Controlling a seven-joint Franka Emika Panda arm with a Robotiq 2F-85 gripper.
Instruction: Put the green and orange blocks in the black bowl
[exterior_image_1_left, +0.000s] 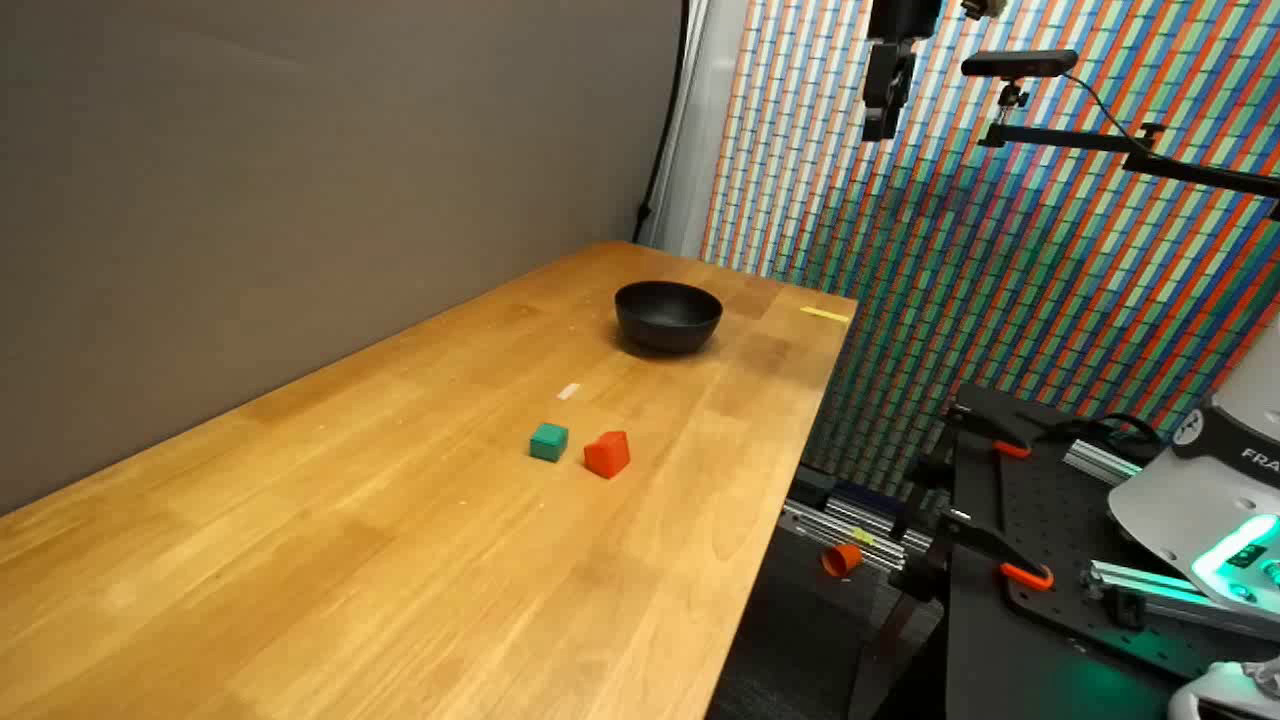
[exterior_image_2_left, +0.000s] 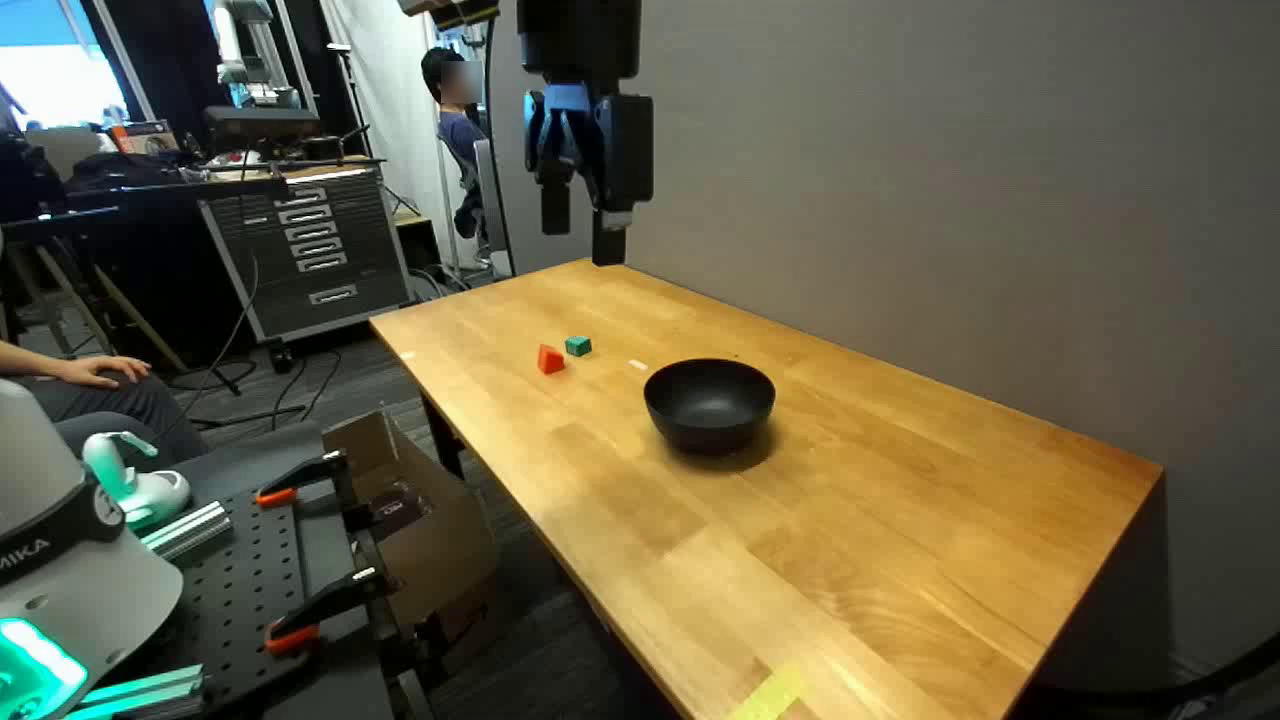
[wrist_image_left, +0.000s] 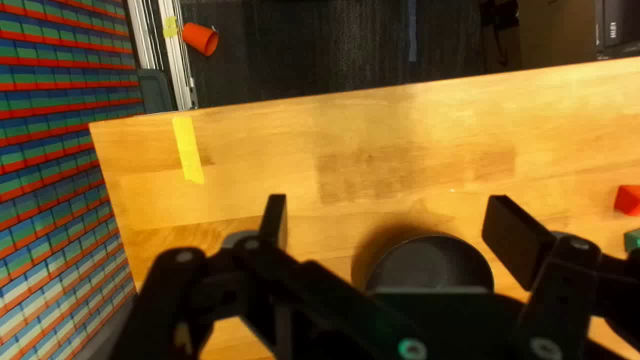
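Note:
A green block and an orange-red block lie close together on the wooden table, apart from each other. In an exterior view the green block and orange block lie beyond the bowl. The black bowl stands upright; its inside looks empty in an exterior view. My gripper is open and empty, high above the table. In the wrist view the gripper partly hides the bowl. The orange block and green block are cut by the right edge.
The wooden table runs along a grey wall. Yellow tape marks one table end, and a small white tape piece lies near the blocks. A camera on an arm stands off the table. An orange cup lies on the floor.

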